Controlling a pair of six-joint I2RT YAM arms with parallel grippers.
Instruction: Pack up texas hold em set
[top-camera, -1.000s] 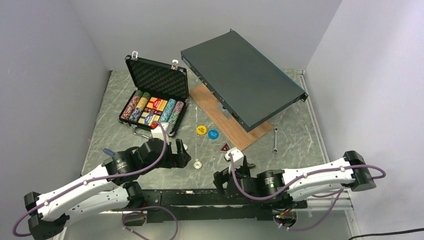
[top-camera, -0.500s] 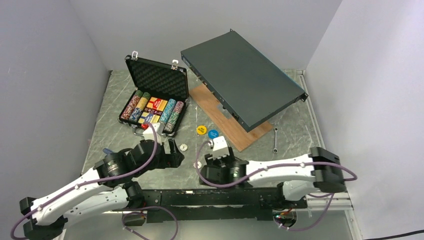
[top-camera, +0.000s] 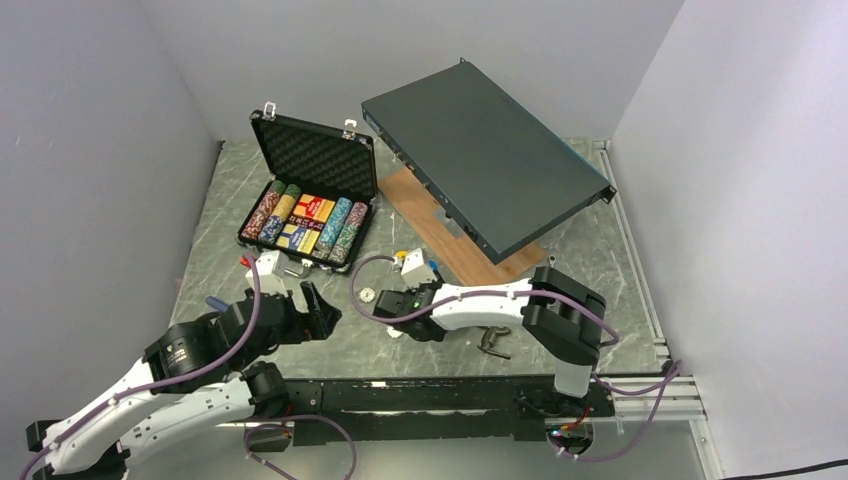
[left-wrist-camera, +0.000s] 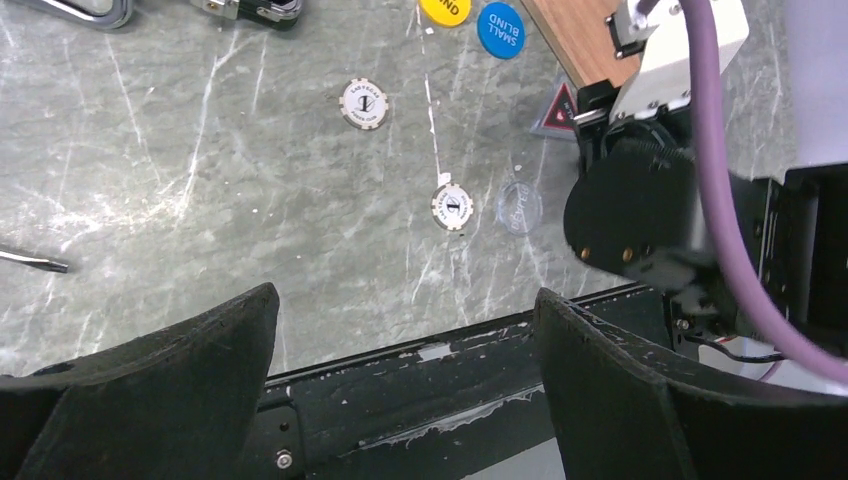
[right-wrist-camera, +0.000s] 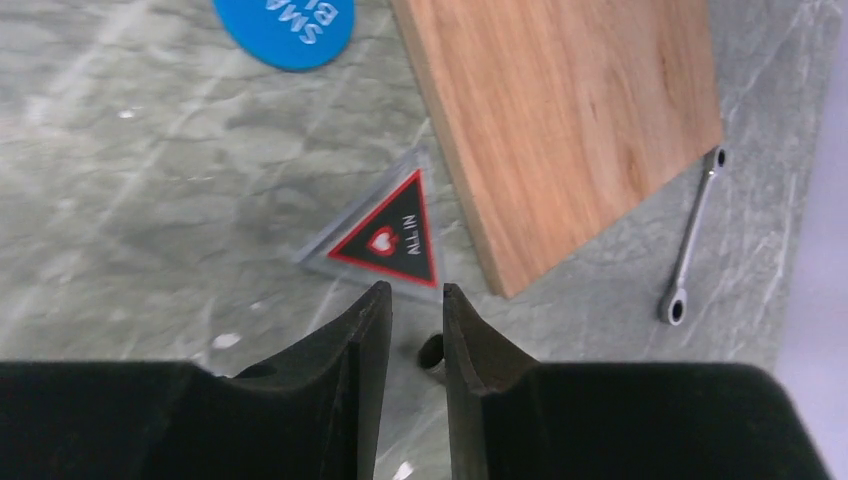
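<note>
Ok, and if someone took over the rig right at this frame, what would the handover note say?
Left gripper open, empty, over the table. Right gripper nearly shut, empty, tips just short of the red ALL IN triangle. Briefcase open, chip rows inside. Loose on the table: triangle, yellow disc, blue SMALL BLIND disc, two white chips, clear disc. Left to do: load those, then close and latch the briefcase.

My gripper (left-wrist-camera: 405, 300) stands wide open above the worktop (left-wrist-camera: 200, 180), with nothing between its fingers (left-wrist-camera: 150, 390). A far white chip (left-wrist-camera: 363, 103) lies alone. A near white chip (left-wrist-camera: 452, 206) sits just beside a clear disc (left-wrist-camera: 518, 207). A yellow disc (left-wrist-camera: 445, 8) and a blue disc (left-wrist-camera: 501, 28) lie at the top edge, near the wooden board (left-wrist-camera: 585, 40). The right arm (left-wrist-camera: 640, 210) partly covers the red triangle (left-wrist-camera: 556, 102).
</note>
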